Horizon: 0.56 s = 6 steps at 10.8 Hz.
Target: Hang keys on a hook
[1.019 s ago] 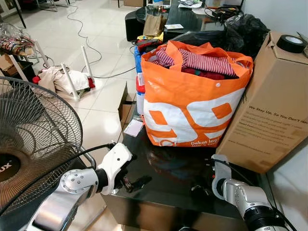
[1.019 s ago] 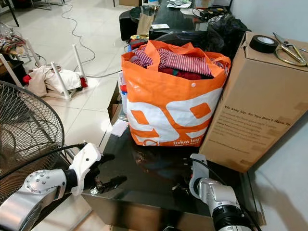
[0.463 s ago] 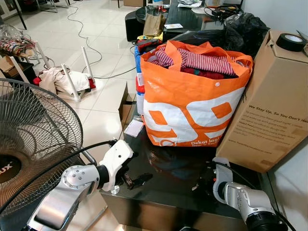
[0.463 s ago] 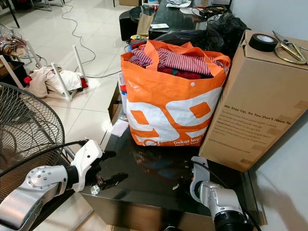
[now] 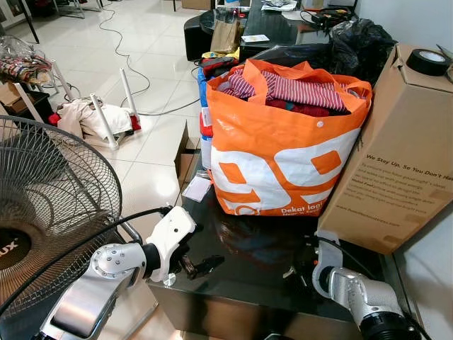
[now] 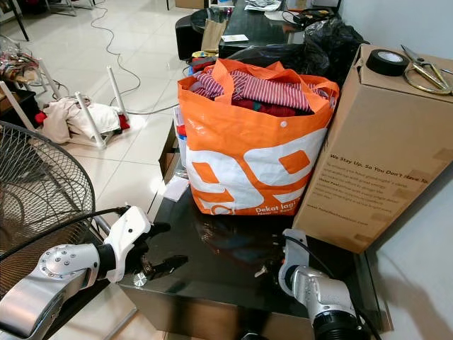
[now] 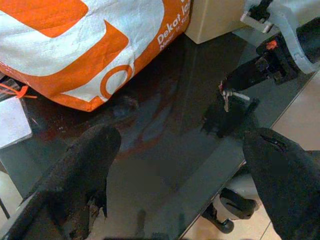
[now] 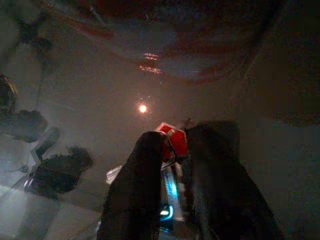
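A small bunch of keys (image 7: pixel 228 94) with a red tag (image 8: pixel 173 141) sits pinched in my right gripper (image 8: pixel 172 136), low over the black glass table (image 5: pixel 248 290) near its front right. The same gripper (image 6: pixel 271 263) is in front of the cardboard box. My left gripper (image 6: pixel 168 246) hovers at the table's front left corner, its two black fingers (image 7: pixel 87 167) spread wide with nothing between them, pointing across the glass toward the keys. I can make out no hook.
A big orange shopping bag (image 5: pixel 283 149) stuffed with clothes stands at the back of the table. The tall cardboard box (image 5: pixel 396 156) at right carries a tape roll (image 5: pixel 427 63) and scissors (image 6: pixel 423 71). A standing fan (image 5: pixel 49 198) crowds the left; cables and clutter lie on the floor.
My right arm has stayed almost in place, with the keys still pinched. The left gripper edged slightly to the right along the table edge.
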Available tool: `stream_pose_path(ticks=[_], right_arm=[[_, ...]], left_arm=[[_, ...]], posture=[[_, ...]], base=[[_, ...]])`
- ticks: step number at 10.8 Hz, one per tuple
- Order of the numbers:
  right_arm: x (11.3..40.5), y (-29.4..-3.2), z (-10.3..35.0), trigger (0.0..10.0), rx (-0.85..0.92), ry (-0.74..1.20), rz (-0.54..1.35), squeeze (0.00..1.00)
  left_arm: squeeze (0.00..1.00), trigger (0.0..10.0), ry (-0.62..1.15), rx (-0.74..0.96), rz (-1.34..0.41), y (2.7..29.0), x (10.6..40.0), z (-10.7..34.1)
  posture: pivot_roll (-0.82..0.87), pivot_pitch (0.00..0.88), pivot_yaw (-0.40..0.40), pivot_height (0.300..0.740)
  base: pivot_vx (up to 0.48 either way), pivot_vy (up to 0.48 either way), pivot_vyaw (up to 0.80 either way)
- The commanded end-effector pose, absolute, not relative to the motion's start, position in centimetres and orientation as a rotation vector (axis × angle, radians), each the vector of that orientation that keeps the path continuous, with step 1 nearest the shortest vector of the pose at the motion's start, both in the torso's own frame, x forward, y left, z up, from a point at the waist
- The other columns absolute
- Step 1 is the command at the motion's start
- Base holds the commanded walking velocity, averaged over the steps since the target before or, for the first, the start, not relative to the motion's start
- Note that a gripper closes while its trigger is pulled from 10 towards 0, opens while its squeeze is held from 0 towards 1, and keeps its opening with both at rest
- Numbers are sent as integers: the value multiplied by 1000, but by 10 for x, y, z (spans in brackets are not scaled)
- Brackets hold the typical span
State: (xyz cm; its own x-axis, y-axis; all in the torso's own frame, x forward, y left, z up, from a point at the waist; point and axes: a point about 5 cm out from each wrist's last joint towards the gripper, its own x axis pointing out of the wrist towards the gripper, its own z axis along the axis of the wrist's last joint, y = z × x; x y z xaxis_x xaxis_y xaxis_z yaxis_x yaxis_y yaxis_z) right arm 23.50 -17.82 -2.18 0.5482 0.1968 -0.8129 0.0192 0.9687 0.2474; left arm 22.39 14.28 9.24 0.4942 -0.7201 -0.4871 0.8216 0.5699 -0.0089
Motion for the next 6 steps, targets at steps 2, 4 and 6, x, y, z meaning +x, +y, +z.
stream_pose_path(ticks=[2,4,6], right_arm=[[240,-178,-20,0,230,969,95,0],[242,-181,-19,0,231,951,91,0],[243,-186,-13,0,249,910,88,0]], left_arm=[[0,10000,466,254,-951,143,226,94],[0,10000,464,251,-946,143,227,93],[0,10000,457,249,-942,143,230,94]], posture=[[-37,0,4,740],[-41,0,5,740],[-46,0,10,740]], base=[[0,0,0],[0,0,0],[0,0,0]])
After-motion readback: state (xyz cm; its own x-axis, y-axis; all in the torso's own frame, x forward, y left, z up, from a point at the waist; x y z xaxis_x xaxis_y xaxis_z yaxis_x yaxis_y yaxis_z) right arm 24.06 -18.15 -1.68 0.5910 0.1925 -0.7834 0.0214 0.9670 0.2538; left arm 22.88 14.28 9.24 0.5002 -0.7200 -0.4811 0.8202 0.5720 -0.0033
